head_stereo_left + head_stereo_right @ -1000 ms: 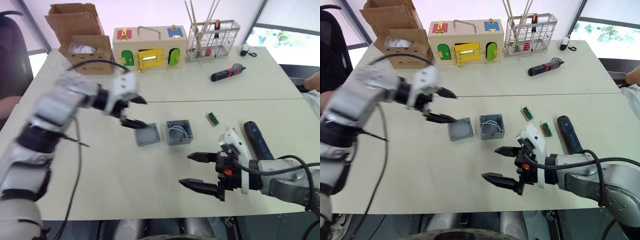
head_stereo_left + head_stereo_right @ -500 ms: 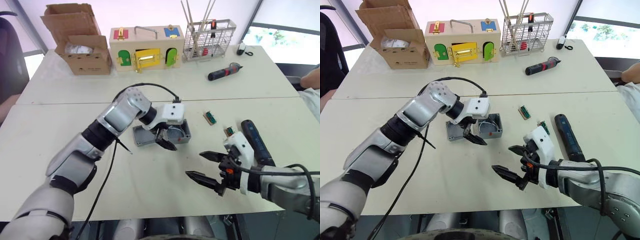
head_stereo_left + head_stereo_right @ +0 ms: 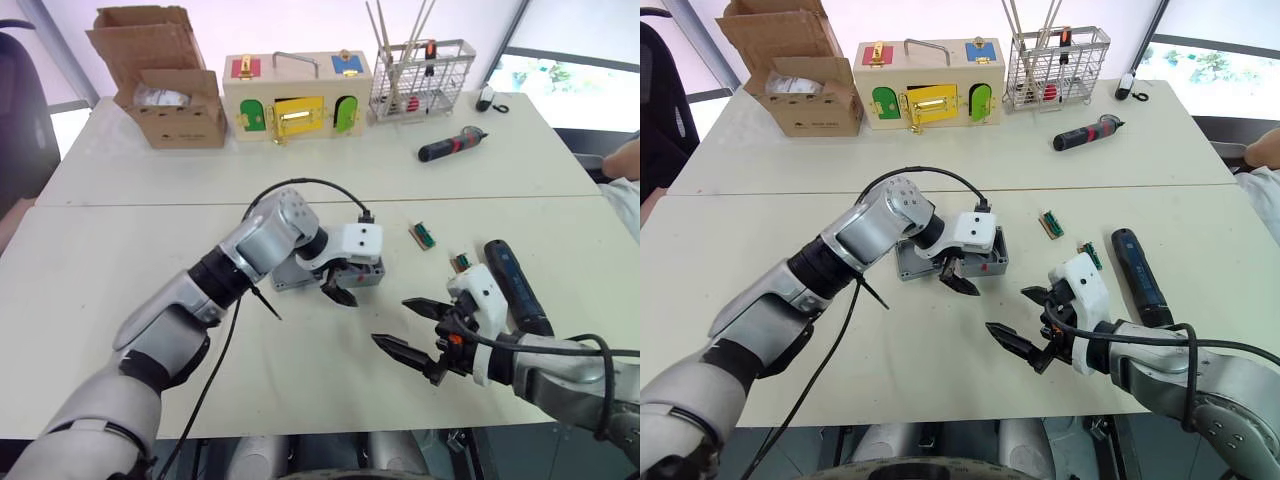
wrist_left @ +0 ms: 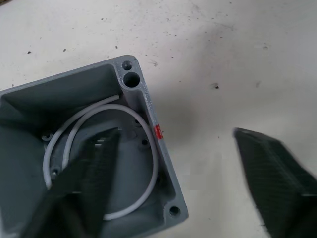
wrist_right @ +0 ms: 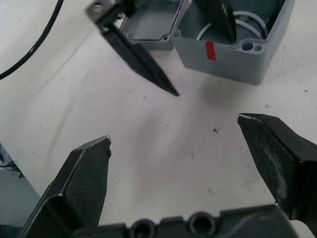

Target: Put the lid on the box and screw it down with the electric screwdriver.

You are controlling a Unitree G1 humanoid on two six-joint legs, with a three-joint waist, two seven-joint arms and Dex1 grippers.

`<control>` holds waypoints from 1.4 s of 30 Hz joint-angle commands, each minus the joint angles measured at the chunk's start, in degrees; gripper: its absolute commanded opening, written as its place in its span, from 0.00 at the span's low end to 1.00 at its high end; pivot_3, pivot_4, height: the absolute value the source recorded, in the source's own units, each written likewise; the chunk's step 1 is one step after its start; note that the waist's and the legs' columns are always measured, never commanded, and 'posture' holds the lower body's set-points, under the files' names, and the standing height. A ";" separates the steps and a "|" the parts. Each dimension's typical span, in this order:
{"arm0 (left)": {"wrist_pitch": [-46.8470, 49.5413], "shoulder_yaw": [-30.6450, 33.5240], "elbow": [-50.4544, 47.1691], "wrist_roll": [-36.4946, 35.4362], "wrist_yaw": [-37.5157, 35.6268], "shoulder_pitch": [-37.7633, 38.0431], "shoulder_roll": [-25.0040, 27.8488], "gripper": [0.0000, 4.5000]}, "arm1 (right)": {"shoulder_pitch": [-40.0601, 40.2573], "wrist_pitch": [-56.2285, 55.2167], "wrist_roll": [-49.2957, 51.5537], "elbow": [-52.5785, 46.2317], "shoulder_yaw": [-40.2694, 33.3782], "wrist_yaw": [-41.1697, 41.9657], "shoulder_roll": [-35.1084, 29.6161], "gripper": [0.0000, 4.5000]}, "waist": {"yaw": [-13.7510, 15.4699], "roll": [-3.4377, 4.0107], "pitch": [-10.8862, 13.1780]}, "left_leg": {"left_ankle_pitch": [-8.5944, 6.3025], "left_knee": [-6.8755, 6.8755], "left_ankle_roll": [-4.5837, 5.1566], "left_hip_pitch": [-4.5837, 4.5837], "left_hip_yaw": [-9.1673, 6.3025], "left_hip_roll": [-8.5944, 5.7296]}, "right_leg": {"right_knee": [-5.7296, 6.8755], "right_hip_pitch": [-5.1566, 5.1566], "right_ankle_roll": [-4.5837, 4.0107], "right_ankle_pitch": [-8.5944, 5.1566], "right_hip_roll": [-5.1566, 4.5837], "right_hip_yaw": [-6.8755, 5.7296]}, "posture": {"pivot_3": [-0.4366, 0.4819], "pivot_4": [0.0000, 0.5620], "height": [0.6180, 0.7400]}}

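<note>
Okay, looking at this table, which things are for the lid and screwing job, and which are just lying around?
For the job:
box
lid
electric screwdriver

Lying about:
cardboard box
wooden box with coloured doors
wire basket
red-and-black screwdriver
two small green parts

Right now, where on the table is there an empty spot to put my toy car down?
The near left of the table, beside the left arm, is bare. So is the stretch between the cardboard box and the box. It is crowded around the box, where the left gripper has one finger inside, next to the lid, and by the right gripper and electric screwdriver.
</note>
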 commanded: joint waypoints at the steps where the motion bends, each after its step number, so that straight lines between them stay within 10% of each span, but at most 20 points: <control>1: -0.25 1.05 1.00 1.04 1.50 -0.64 -1.31 0.39 | -0.57 -0.99 -0.03 -1.55 -0.80 -0.68 0.79 1.00 | -0.03 0.00 0.00 | 0.00 0.00 0.00 0.00 0.00 0.00 | 0.00 0.00 0.00 0.00 0.00 0.00 | 0.48 0.27 0.97; 5: 0.38 1.57 1.27 1.08 1.79 -0.75 -1.95 0.02 | -0.65 -0.86 0.22 -1.88 -0.60 -1.62 1.26 1.00 | -0.02 0.00 0.00 | 0.00 0.00 0.00 -0.04 0.00 0.00 | 0.01 -0.05 0.00 0.00 0.00 0.00 | 0.48 0.27 0.97; 12: -2.94 2.83 0.95 -0.51 -1.58 -1.78 -0.80 0.02 | 0.44 -0.78 0.72 -2.40 -1.54 -0.64 0.51 1.00 | -0.05 0.00 0.00 | 0.06 0.00 -0.10 -0.05 0.00 0.00 | 0.01 -0.07 0.00 0.00 -0.01 0.00 | 0.48 0.27 0.97; 24: -43.77 2.71 16.33 -0.68 -17.03 -4.67 -1.05 0.02 | 7.25 -2.00 0.27 -2.59 -7.60 6.79 -2.94 1.00 | 0.02 0.01 0.00 | 0.03 0.04 -0.06 -0.17 0.02 -0.05 | -0.01 -0.15 0.00 0.01 -0.06 -0.02 | 0.48 0.27 0.97; 40: -53.50 -3.46 23.19 -4.47 -17.88 -6.97 -0.88 0.02 | 5.96 -2.72 -2.71 -3.79 -2.81 4.13 0.90 1.00 | -0.10 0.01 -0.01 | -0.01 0.07 0.02 -0.18 0.01 -0.05 | 0.03 -0.17 0.05 0.03 -0.04 -0.04 | 0.48 0.27 0.97; 42: -52.86 -4.49 21.94 -5.80 -17.88 -6.91 -0.11 0.20 | 5.25 -2.77 -3.19 -3.45 -2.44 4.22 1.11 1.00 | -0.12 0.01 -0.01 | -0.01 0.08 0.02 -0.18 0.00 -0.05 | 0.03 -0.17 0.05 0.03 -0.04 -0.04 | 0.48 0.27 0.97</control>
